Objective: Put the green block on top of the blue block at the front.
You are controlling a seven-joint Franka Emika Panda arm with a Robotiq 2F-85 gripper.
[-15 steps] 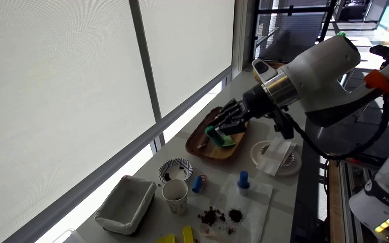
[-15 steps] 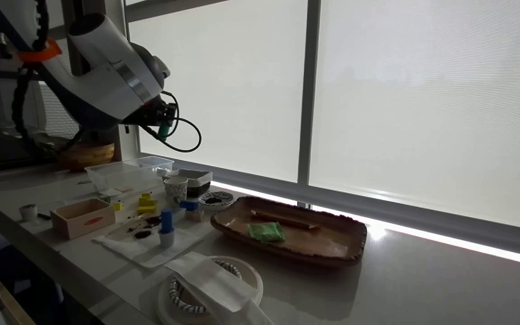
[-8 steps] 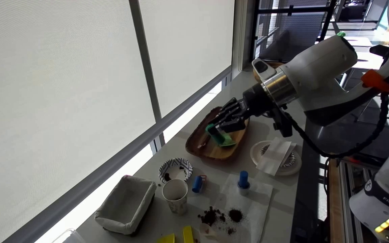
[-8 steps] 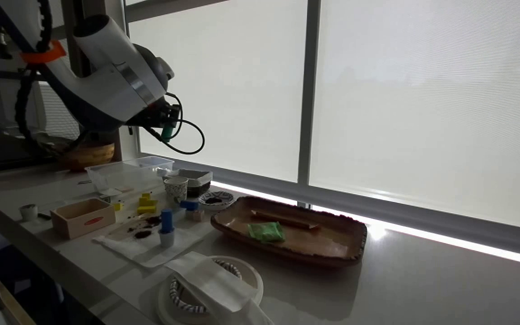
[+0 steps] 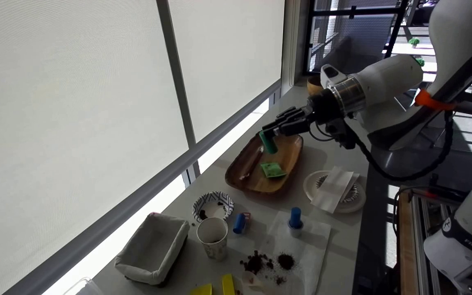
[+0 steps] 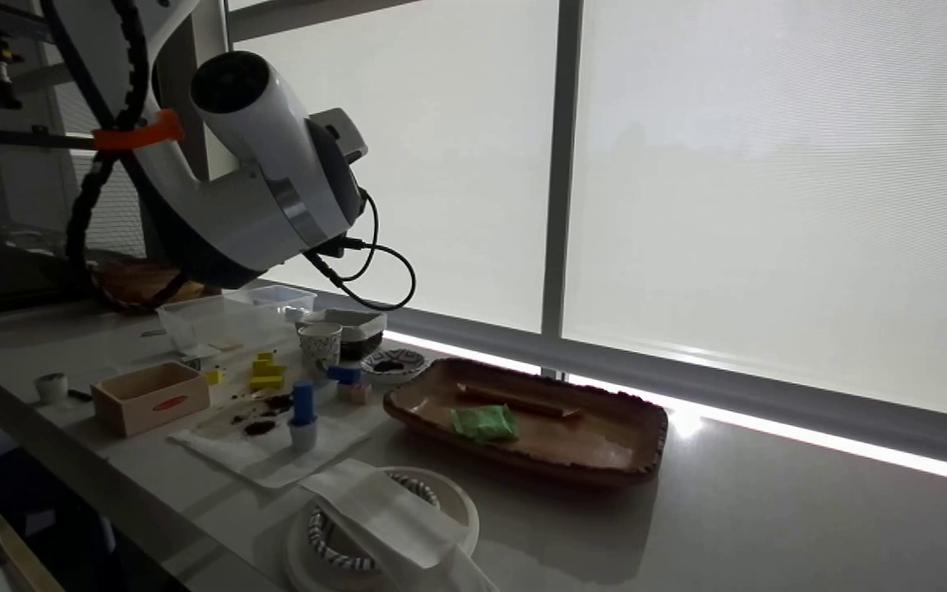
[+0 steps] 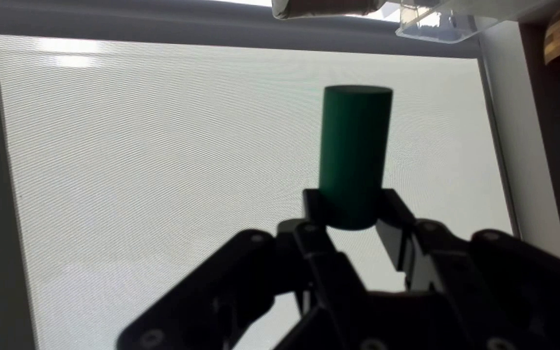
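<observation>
Black fingers (image 7: 313, 206) of the pincer (image 7: 352, 206) are gripping one end of the green block (image 7: 356, 141) in midair, parted only by its width. Well apart in an exterior view, the blue block (image 5: 296, 216) is standing upright in or on a cup (image 5: 295, 233), which being hard to tell, on paper (image 5: 313, 246) atop the worktop (image 5: 342, 246). Beyond it are sitting a wooden tray (image 5: 290, 150) and, farther back, a bowl (image 5: 314, 86).

In an exterior view the camera looks down along the table (image 5: 340, 250), shaded window (image 5: 76, 102) at left; in an exterior view the camera faces back from the opposite end at a shallower angle, wooden tray (image 6: 597, 452) nearer; both share table, tray and window; the wrist view looks closely past the gripper (image 7: 350, 209) at that window.
</observation>
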